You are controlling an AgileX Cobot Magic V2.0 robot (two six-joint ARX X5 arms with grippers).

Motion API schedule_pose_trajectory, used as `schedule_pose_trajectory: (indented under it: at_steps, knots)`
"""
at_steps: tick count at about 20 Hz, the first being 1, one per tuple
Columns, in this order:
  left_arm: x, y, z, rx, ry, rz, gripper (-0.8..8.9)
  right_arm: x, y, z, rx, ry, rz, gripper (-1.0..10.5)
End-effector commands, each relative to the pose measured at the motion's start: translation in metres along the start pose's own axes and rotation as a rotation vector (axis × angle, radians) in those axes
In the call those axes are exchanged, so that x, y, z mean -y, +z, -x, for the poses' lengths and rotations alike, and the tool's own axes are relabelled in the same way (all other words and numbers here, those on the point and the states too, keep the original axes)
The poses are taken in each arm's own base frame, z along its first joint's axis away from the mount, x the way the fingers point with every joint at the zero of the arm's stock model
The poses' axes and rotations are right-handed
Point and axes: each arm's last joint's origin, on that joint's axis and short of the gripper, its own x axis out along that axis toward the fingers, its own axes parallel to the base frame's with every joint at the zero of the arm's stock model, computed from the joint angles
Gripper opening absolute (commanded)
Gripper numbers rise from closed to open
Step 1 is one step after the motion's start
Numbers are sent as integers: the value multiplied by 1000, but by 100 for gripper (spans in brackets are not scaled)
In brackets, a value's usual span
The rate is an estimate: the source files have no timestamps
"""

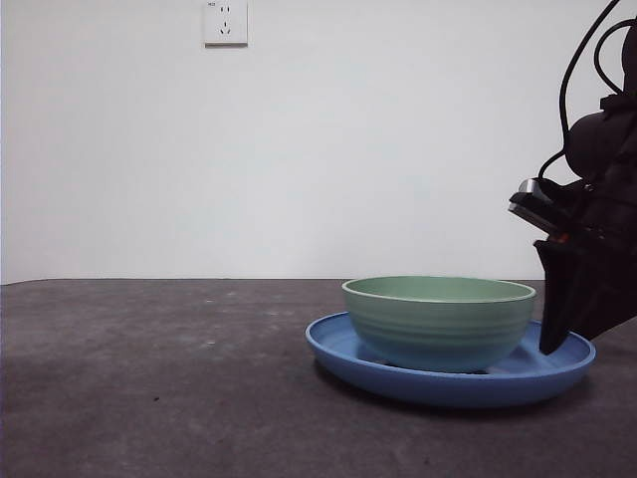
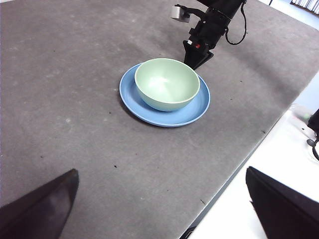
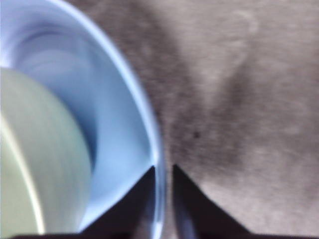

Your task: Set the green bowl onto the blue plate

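- the green bowl (image 1: 439,321) sits upright inside the blue plate (image 1: 343,351), resting on the plate's floor, right of centre on the grey tabletop (image 1: 149,378) in the front view; judged from this, the placing itself looks done
- the right pincer (image 3: 163,172) is down at the plate's right edge; in its wrist view the two black jaws stand either side of the plate's raised rim (image 3: 158,164) with only a narrow gap between them, seemingly clamped on or just about touching that rim, the blur makes it hard to say which
- the relation that matters: the bowl lies just to the left of the right pincer, across the plate's inner slope, close but not touching the jaws; the bowl is round, so no long axis to speak of
- the left pincer (image 2: 159,209) hangs well back and high over the near tabletop, jaws spread wide apart and holding nothing; the right arm (image 2: 212,27) is far nearer the bowl and plate
- my judgement: the coming move is for the right pincer to grip the rim and lift the plate, with the bowl on it; any drag on the rim could tilt or slide the plate and shift the bowl
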Motion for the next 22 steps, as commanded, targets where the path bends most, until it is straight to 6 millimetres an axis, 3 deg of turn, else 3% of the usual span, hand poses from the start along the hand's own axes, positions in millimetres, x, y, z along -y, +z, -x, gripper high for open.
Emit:
schedule_pose_trajectory:
  at_steps: [1,6,12,16,22]
  knots:
    - [1,3,2,18,-7,-5,563,0,4,-3,0,-25,-5,10]
    - [1,3,2,18,-7,-5,563,-5,8,6,14,-24,-3,10]
    - [1,3,2,18,-7,-5,563,-29,22,26,30,-5,31,10]
    - [1,3,2,18,-7,-6,563,-57,28,20,51,34,60,9]
    - [1,3,2,18,-7,-5,563,-99,27,-5,63,87,95,9]
